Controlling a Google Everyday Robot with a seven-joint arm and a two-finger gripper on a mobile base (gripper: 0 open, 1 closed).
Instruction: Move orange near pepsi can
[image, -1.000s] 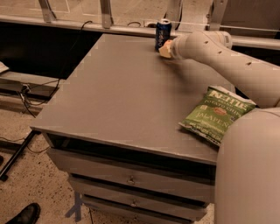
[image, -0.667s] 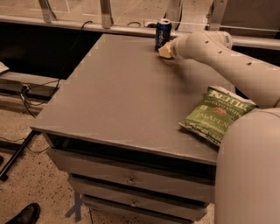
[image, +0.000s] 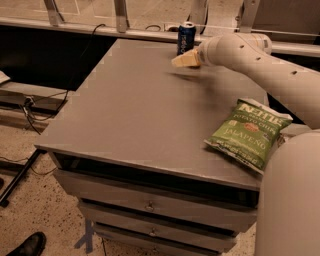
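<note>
The pepsi can stands upright at the far edge of the grey table, dark blue with a silver top. My gripper is at the end of the white arm, which reaches in from the right. It hovers just in front of and slightly below the can, a little above the tabletop, casting a faint shadow beneath it. The orange does not show; it may be hidden by the gripper.
A green jalapeño chip bag lies near the table's right front edge. Drawers sit under the tabletop. A rail and posts run behind the table. A black shoe is on the floor at bottom left.
The gripper has shifted slightly left and away from the can; the can and chip bag have not moved.
</note>
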